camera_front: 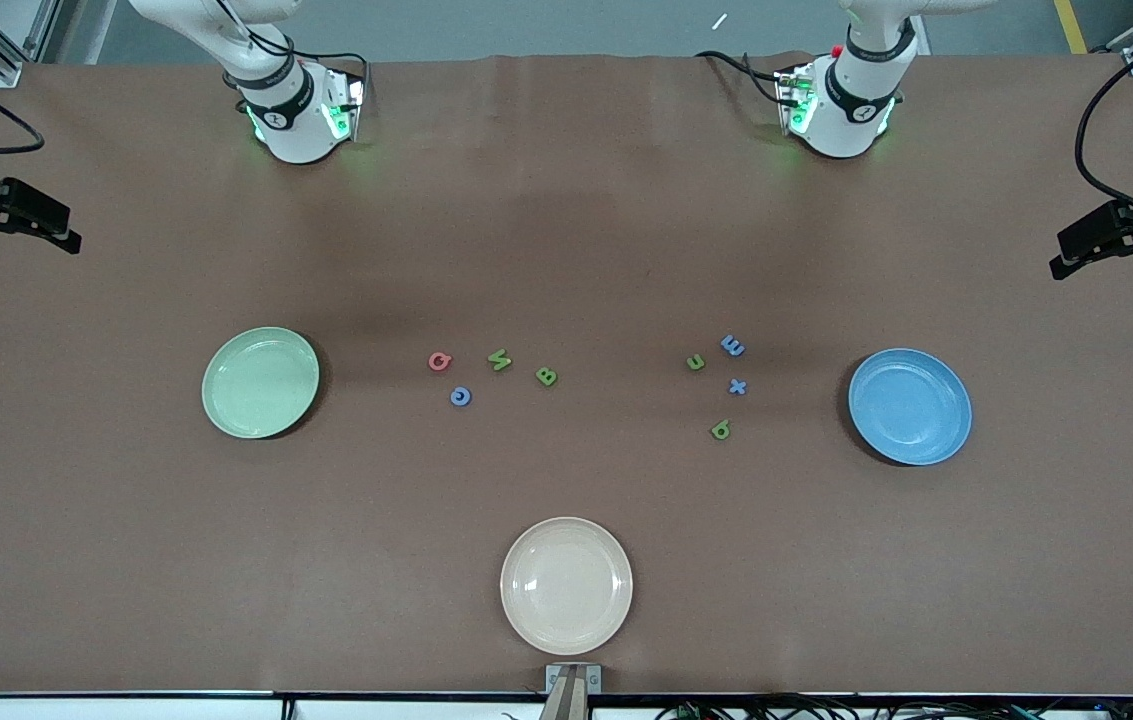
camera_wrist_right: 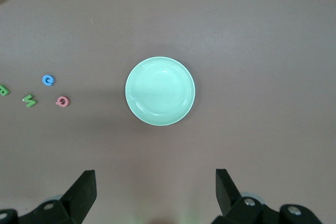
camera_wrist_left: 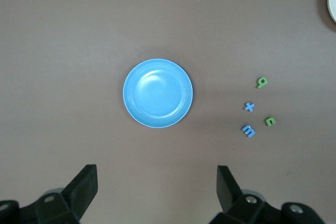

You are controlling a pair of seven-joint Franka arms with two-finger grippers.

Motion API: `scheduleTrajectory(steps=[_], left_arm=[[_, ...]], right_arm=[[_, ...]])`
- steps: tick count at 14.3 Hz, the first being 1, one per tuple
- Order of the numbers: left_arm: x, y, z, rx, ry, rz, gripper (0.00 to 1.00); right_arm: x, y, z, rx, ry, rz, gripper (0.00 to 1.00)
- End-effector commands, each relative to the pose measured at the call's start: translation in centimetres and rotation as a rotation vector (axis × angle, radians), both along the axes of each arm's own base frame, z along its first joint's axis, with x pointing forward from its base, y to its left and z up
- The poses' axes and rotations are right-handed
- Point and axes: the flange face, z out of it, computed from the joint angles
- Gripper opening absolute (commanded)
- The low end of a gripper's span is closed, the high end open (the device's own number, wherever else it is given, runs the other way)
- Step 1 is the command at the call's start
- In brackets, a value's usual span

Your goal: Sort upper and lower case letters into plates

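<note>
Eight tiny letters lie on the brown table between two empty plates. A red one (camera_front: 439, 361), two green (camera_front: 499, 359) (camera_front: 546, 376) and a blue one (camera_front: 461, 396) lie beside the pale green plate (camera_front: 260, 382). Two blue (camera_front: 733, 346) (camera_front: 737, 386) and two green (camera_front: 695, 362) (camera_front: 720, 430) lie beside the blue plate (camera_front: 909, 406). My left gripper (camera_wrist_left: 157, 187) is open and empty, high over the blue plate (camera_wrist_left: 158, 93). My right gripper (camera_wrist_right: 156, 187) is open and empty, high over the green plate (camera_wrist_right: 160, 91). Both grippers show in the front view.
A cream-beige plate (camera_front: 566, 585) sits empty near the table's front edge, nearer the front camera than the letters. My black grippers hang at both ends of the table (camera_front: 6, 215) (camera_front: 1126, 235). The arm bases (camera_front: 291, 110) (camera_front: 841, 100) stand along the back edge.
</note>
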Motion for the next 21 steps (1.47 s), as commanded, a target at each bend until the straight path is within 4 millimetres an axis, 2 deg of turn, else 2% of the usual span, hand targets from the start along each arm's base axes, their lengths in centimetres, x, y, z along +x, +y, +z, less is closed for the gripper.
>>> scheduleTrajectory(steps=[1, 11, 14, 17, 18, 20, 21], left_arm=[[-0.1, -0.1, 0.5, 0.013, -0.013, -0.003, 1.0], [-0.2, -0.5, 0.5, 0.007, -0.009, -0.007, 1.0], [0.1, -0.4, -0.1, -0.005, 0.001, -0.006, 1.0], [1.1, -1.1, -2.6, -0.006, 0.052, -0.017, 1.0], [1.7, -1.7, -4.0, -0.009, 0.077, -0.024, 1.0], [3.3, -4.3, -7.2, -0.033, 0.117, -0.033, 1.0], [4.1, -5.6, -9.1, -0.034, 0.132, -0.001, 1.0]], right_arm=[[-0.7, 0.2, 0.1, 0.013, -0.005, 0.007, 1.0], [-0.7, 0.1, 0.2, 0.015, -0.005, 0.003, 1.0], [-0.6, -0.1, 0.3, 0.017, -0.009, -0.005, 1.0], [-0.6, -0.2, 1.0, 0.016, -0.021, -0.01, 1.0], [-0.6, -0.2, 1.1, 0.016, -0.022, -0.008, 1.0], [-0.4, -1.0, 1.2, 0.016, -0.024, -0.019, 1.0], [0.2, -1.3, 0.0, 0.013, 0.008, -0.025, 1.0]])
